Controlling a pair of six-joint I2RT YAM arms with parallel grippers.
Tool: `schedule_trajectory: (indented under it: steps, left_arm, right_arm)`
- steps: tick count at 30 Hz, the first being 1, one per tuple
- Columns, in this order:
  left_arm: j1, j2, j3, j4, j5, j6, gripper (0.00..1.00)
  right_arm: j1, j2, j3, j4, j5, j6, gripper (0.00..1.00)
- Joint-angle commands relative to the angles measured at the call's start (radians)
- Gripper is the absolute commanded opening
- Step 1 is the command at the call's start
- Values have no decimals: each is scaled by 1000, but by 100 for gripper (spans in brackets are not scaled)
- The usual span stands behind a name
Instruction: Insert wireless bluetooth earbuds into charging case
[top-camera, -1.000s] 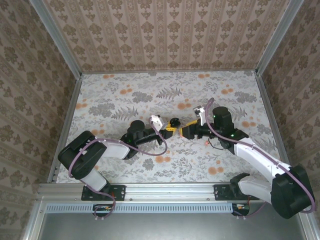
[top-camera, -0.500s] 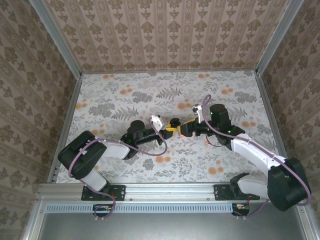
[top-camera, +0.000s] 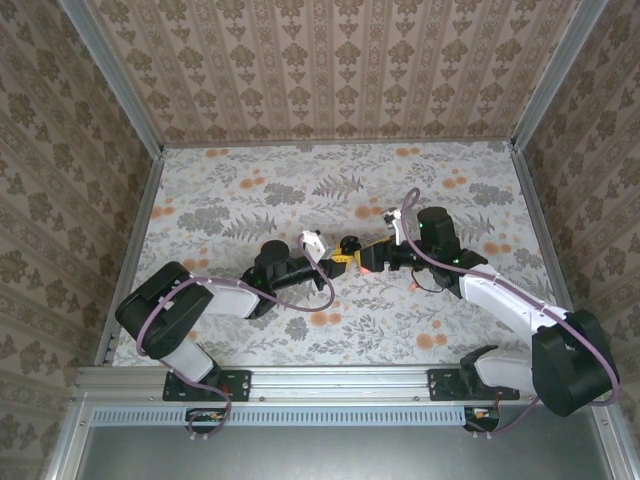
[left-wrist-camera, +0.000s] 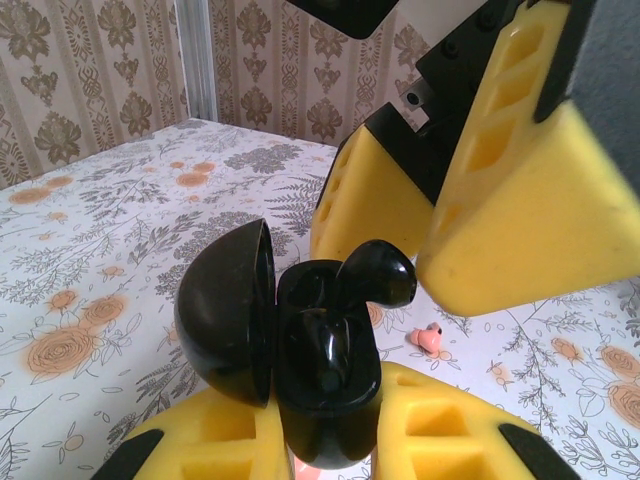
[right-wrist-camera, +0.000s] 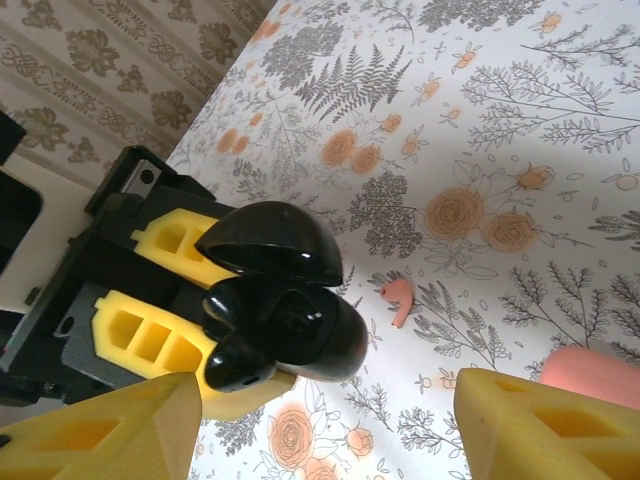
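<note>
My left gripper (left-wrist-camera: 325, 440) is shut on a glossy black charging case (left-wrist-camera: 325, 370) with its hinged lid (left-wrist-camera: 225, 310) swung open. One black earbud (left-wrist-camera: 335, 345) sits in a socket. A second black earbud (left-wrist-camera: 375, 275) sticks out of the case's top, tilted. My right gripper (right-wrist-camera: 330, 430) is open, its yellow fingers (left-wrist-camera: 530, 200) close above that earbud, not touching it. The black case (right-wrist-camera: 300, 325) lies just ahead of the right fingertips. A tiny pinkish-coral earbud (right-wrist-camera: 397, 297) lies on the table, and a salmon-pink rounded case (right-wrist-camera: 595, 375) rests nearby. Both grippers meet mid-table around the black case (top-camera: 350, 246).
The floral tablecloth (top-camera: 260, 190) covers the table, with patterned walls (top-camera: 330, 70) on three sides. The pink earbud (left-wrist-camera: 430, 338) lies on the cloth just beyond the held case. Open cloth stretches behind and to both sides of the grippers.
My right gripper has moved left toward the left gripper and the held black case. The left arm has stayed still.
</note>
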Motion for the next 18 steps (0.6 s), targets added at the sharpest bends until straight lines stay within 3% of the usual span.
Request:
schedule_trajectory:
  steps: [1, 18]
  left_arm:
    - [4, -41, 4, -9, 18, 18, 14]
    - [4, -71, -13, -25, 10, 28, 13]
  right_arm:
    - [-3, 5, 36, -8, 37, -2, 69]
    - [-13, -6, 28, 11, 94, 26, 68]
